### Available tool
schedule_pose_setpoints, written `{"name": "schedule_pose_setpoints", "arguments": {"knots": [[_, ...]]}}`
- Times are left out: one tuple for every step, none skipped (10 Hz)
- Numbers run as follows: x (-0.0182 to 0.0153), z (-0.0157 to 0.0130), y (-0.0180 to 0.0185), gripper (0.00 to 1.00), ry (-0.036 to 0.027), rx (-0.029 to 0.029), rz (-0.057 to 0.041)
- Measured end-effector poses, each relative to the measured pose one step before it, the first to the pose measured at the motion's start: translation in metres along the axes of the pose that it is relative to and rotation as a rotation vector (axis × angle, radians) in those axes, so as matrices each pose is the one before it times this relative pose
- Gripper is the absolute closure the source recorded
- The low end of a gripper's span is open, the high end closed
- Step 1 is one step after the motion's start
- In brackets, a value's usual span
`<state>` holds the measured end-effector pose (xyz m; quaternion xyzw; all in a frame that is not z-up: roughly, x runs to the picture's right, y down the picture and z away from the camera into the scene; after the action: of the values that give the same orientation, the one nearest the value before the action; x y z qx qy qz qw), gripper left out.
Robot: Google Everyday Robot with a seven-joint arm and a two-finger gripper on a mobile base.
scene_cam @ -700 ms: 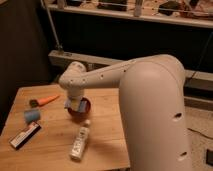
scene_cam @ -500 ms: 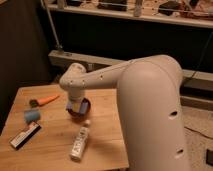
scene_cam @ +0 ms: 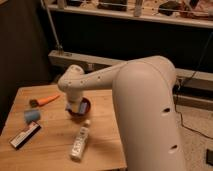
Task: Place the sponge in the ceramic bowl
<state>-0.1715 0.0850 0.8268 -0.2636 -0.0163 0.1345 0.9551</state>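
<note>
The ceramic bowl [scene_cam: 85,106], small, dark red and glossy, sits near the middle of the wooden table [scene_cam: 102,132]. My gripper [scene_cam: 74,104] hangs at the end of the big white arm, right over the bowl's left side and covering part of it. A patch of deep blue, the sponge [scene_cam: 74,108], shows just under the gripper at the bowl's left rim. Whether it is still held or rests in the bowl is hidden by the wrist.
An orange carrot-shaped thing [scene_cam: 47,99] and a pale teal block [scene_cam: 31,116] lie on the left. A black and white bar [scene_cam: 25,135] lies near the front left corner. A clear bottle [scene_cam: 80,141] lies just in front of the bowl. A dark shelf stands behind.
The gripper has sunk a little lower over the bowl, and the blue sponge shows more plainly beneath it. Everything else on the table stays put.
</note>
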Motion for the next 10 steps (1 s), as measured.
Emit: {"name": "schedule_pose_setpoints", "arguments": {"knots": [[-0.00116,0.00193,0.00149,0.20,0.00122,-0.00472,-0.00593],[-0.00065,0.00166,0.00163,0.20,0.00340,-0.00473,-0.00598],[0.00073,0.00217,0.00189,0.20,0.01004,-0.00532,-0.00721],[0.00026,0.00214,0.00178,0.20,0.00949,-0.00468,-0.00719],[-0.00142,0.00064,0.00037,0.20,0.00141,-0.00085,-0.00374],[-0.00276,-0.00172,-0.00119,0.20,-0.00848,0.00143,0.00216],[-0.00956,-0.00824,-0.00323,0.20,-0.03528,0.00817,0.00535],[-0.01414,-0.01579,-0.00540,0.20,-0.05164,0.01378,0.00962],[-0.00592,-0.01511,-0.00836,0.20,-0.02964,0.01769,0.01340],[0.00111,-0.01010,-0.00884,0.20,-0.01142,0.01697,0.02035]]}}
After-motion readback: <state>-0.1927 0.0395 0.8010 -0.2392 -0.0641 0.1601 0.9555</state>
